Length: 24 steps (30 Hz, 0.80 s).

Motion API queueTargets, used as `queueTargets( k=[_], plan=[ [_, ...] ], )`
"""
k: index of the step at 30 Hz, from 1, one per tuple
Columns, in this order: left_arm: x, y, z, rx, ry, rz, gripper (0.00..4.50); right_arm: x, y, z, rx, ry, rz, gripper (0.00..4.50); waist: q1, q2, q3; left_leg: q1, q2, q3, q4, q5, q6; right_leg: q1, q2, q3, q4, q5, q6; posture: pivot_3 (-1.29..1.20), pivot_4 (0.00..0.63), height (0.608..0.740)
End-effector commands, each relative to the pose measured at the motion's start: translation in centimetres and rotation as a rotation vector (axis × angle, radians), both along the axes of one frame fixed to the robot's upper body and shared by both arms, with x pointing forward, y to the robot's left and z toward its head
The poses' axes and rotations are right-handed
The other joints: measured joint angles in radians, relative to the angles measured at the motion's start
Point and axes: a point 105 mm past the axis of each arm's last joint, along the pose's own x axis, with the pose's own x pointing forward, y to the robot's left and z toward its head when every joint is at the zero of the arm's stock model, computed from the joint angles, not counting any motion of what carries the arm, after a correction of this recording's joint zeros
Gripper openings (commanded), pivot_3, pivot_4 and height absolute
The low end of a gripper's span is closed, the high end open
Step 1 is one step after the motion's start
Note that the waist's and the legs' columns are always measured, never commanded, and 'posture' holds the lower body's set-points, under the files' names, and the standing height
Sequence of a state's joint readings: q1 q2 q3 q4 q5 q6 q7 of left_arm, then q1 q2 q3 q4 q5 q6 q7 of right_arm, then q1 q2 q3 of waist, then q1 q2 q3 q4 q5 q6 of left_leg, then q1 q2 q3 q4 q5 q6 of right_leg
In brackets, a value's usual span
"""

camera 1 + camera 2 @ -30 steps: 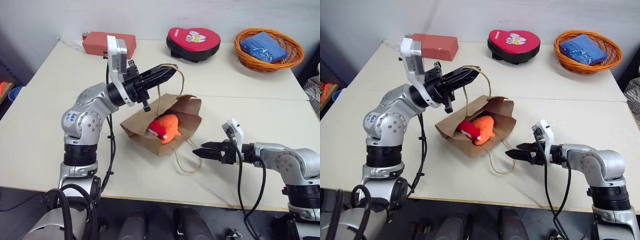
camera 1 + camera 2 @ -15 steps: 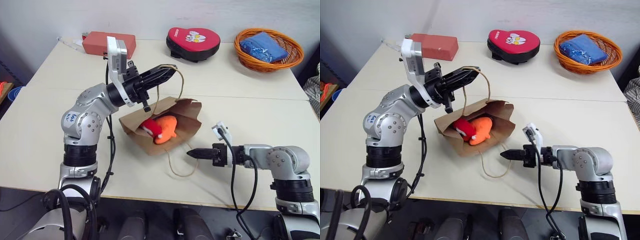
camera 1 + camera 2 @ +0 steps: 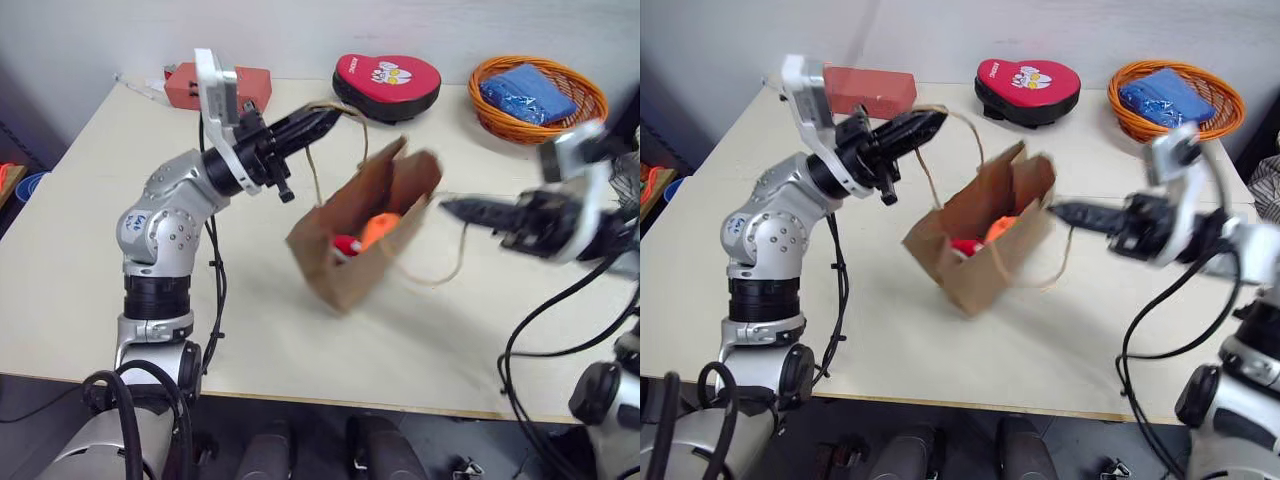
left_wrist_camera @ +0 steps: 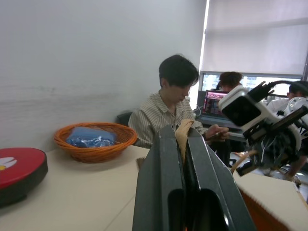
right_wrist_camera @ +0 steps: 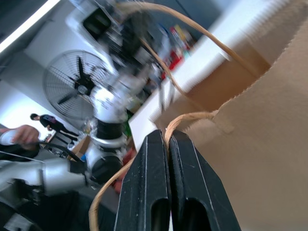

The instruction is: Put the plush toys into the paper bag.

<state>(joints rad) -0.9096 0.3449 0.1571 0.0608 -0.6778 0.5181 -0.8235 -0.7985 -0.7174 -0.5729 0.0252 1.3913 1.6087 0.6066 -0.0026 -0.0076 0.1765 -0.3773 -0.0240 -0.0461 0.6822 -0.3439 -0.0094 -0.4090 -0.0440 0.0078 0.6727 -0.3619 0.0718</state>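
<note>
Bag (image 3: 360,235) mid-frame, tilted, corner on table (image 3: 90,230); toys (image 3: 375,230) inside. Left tool (image 3: 325,115) and right tool (image 3: 455,208) each clamp a handle. Level both handles so toys stay in.

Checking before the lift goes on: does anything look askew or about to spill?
The paper bag hangs tilted by its handles between the left end effector and right end effector. Both plush toys sit inside; nothing spilled.

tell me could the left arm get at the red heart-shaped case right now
Probably not as things stand: the left gripper is shut on a handle of the paper bag, so its jaws are occupied, though nothing blocks the way to the heart-shaped case.
</note>
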Motion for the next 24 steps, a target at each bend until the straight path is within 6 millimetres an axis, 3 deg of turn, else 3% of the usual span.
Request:
queueTargets(
  k=[1,9,15,19,22,24],
  plan=[
    [0.0,0.7,1.2,-0.025,-0.056,0.029,0.00,0.5,0.7,0.7,0.036,0.001,0.001,0.07,-0.001,0.000,0.000,0.000,0.000,0.001,0.000,0.000,0.000,0.000,0.000,0.000,0.000,0.000,0.000,0.00,0.150,0.740],
    [0.0,0.1,-0.1,-0.006,-0.038,0.030,0.00,2.3,1.7,-3.2,0.034,0.141,-0.100,0.07,0.001,0.000,0.000,-0.006,0.000,0.000,0.002,0.000,0.001,-0.003,-0.001,-0.001,0.001,0.000,0.000,0.00,0.150,0.740],
    [0.2,-0.2,-0.8,0.023,-0.011,0.034,0.00,3.8,1.2,-4.4,0.052,0.204,-0.200,0.07,0.000,0.000,0.000,-0.010,0.000,-0.001,0.006,0.000,0.001,-0.005,-0.001,-0.002,0.002,0.000,0.000,0.00,0.150,0.740],
    [0.9,0.6,-1.6,0.044,0.026,0.072,0.00,4.0,1.6,-3.6,0.085,0.182,-0.198,0.07,-0.004,0.000,0.000,-0.010,0.000,-0.001,0.006,0.000,0.001,-0.005,0.000,-0.002,0.002,0.000,0.000,0.00,0.150,0.740],
    [0.7,1.8,-1.4,0.052,0.013,0.086,0.65,3.4,1.8,-1.9,0.116,0.105,-0.175,0.67,-0.006,0.000,0.000,-0.010,0.000,-0.001,0.005,0.000,0.001,-0.006,0.000,-0.002,0.003,0.000,0.000,0.00,0.150,0.740],
    [0.4,2.7,-1.0,0.055,0.001,0.091,1.25,3.2,1.7,-1.1,0.150,0.091,-0.155,1.34,-0.005,0.000,0.000,-0.010,0.000,-0.001,0.005,0.000,0.001,-0.006,0.000,-0.002,0.002,0.000,0.000,0.00,0.150,0.740]
  ],
)
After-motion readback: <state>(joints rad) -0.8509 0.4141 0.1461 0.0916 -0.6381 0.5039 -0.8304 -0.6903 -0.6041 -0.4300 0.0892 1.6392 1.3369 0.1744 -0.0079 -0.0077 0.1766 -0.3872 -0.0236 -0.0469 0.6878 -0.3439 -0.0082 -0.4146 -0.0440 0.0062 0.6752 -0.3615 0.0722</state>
